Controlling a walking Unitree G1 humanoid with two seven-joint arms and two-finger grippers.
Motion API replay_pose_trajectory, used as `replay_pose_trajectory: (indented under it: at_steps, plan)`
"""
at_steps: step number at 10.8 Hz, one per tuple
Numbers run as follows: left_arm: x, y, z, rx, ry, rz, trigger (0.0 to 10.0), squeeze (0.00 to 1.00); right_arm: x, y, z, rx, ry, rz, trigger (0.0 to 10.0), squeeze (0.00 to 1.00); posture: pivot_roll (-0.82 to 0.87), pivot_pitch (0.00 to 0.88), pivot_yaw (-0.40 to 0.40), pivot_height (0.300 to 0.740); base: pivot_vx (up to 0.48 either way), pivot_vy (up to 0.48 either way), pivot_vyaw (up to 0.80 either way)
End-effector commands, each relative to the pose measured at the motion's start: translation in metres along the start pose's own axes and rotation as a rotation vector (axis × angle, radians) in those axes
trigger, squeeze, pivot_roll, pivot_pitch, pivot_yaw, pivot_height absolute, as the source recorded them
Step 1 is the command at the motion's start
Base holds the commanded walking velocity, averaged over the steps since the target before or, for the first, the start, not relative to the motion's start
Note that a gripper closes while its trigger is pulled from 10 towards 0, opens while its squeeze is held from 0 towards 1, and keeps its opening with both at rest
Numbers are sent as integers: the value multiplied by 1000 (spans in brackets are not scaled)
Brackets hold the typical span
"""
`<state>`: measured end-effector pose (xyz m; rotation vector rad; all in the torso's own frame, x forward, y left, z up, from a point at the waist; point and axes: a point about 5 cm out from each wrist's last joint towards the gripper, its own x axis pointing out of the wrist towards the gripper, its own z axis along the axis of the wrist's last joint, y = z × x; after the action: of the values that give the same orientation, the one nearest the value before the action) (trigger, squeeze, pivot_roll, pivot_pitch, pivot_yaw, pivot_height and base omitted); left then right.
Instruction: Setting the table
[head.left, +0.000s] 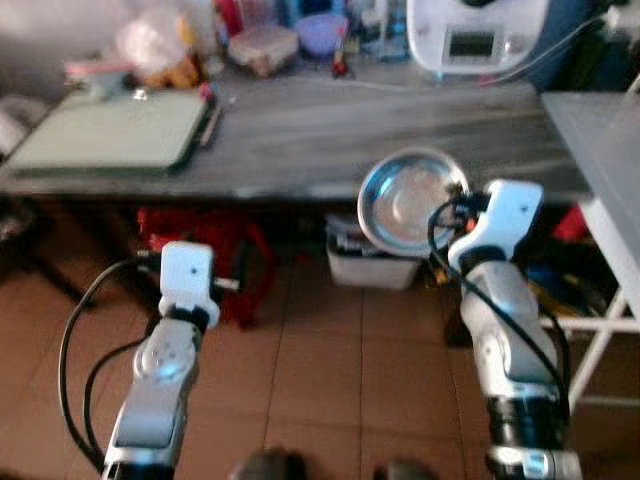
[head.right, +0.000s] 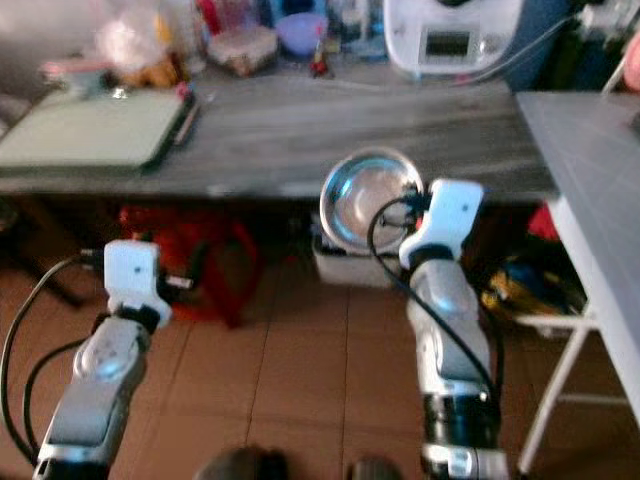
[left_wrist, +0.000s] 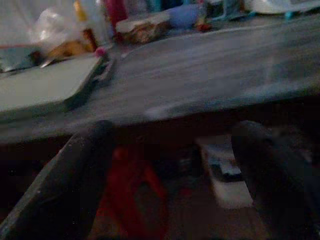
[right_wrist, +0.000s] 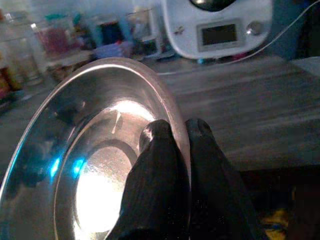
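My right gripper (right_wrist: 181, 135) is clamped on the rim of the round, shiny steel plate (head.left: 405, 200), one finger inside and one outside, so the plate hangs tilted on edge in front of the long grey wooden table (head.left: 330, 130), its hollow facing me and not yet over the top; I judge it is carried this way to clear the table edge. My left gripper (left_wrist: 175, 165) waits low before the table, fingers spread wide and empty, free to steady the plate if needed.
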<state>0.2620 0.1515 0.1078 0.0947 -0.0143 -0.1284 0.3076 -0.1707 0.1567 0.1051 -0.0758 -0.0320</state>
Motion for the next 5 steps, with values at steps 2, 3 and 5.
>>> replay_pose_trajectory:
  at_steps: [2,3,5]
  plan:
    - [1,-3,4,4,-11,-16,10000,0,0,0,1,31,11,4,0,0,-59,56,87,740,476,0,0]
    - [1,-2,4,7,-10,-15,10000,0,1,2,-1,46,26,14,0,0,-58,58,88,740,469,0,0]
    - [1,-2,4,9,-8,-14,10000,0,2,3,-2,57,36,5,0,0,-54,63,88,740,471,0,0]
